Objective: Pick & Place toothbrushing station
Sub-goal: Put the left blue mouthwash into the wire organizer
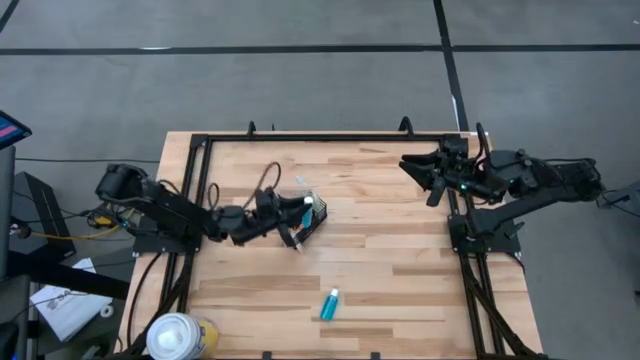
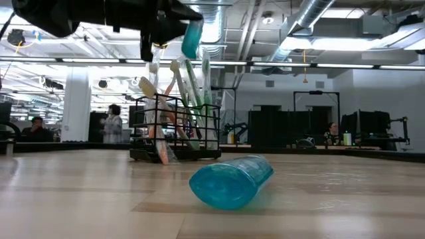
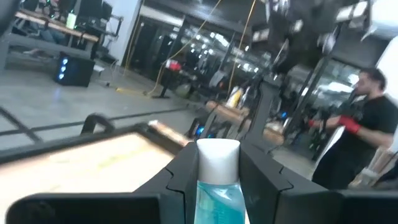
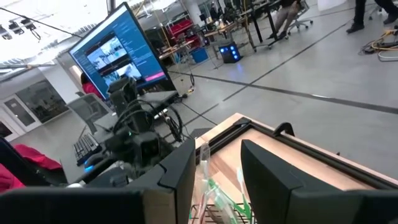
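At the near left corner of the wooden surface (image 1: 400, 290) stands a large white-and-yellow round container (image 1: 178, 336). The left arm reaches from the left edge toward the middle, and its left pincer (image 1: 297, 210) is closed on a small blue bottle with a white cap (image 3: 217, 177), the two dark fingers (image 3: 180, 180) pressing its sides. In the low view this bottle hangs cap-up just above the black wire-mesh holder (image 2: 176, 133). The holder stands left of the surface's centre, directly under the pincer, with several slim white toothbrushes (image 2: 192, 93) leaning in it, some with green parts and some with orange-pink. Nearer the front edge, well apart from the holder, a second blue bottle (image 1: 329, 304) lies on its side. The right arm waits at the far right edge; its right pincer (image 1: 418, 170) holds nothing, its fingers (image 4: 273, 180) standing partly apart. People show in the room behind.
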Available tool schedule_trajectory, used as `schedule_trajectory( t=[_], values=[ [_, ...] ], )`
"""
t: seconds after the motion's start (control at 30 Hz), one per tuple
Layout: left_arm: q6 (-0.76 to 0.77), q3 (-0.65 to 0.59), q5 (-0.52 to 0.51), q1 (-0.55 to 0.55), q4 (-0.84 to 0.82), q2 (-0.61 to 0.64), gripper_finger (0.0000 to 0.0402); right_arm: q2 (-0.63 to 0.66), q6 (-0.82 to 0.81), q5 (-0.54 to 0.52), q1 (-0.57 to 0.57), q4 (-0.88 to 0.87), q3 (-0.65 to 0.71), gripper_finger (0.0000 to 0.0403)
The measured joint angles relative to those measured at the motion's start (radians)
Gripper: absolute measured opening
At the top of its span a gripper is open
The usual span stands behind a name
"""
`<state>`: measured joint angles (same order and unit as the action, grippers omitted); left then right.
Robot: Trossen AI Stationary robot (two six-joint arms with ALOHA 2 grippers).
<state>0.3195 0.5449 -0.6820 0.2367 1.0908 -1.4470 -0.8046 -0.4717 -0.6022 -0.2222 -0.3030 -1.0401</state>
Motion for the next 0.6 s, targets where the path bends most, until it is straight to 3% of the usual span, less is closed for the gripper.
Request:
schedule_trajectory(
  t=[0.27,0.6],
  values=[
    [-0.041,-0.001,-0.071,0.025,0.045,-0.134,0.0081,-0.016,0.001,0.014,0.000,-0.001,0.000,0.0120],
    [-0.107,-0.002,-0.038,-0.043,0.078,-0.218,0.0081,-0.056,0.017,0.031,-0.026,-0.006,0.000,0.0120]
  ],
)
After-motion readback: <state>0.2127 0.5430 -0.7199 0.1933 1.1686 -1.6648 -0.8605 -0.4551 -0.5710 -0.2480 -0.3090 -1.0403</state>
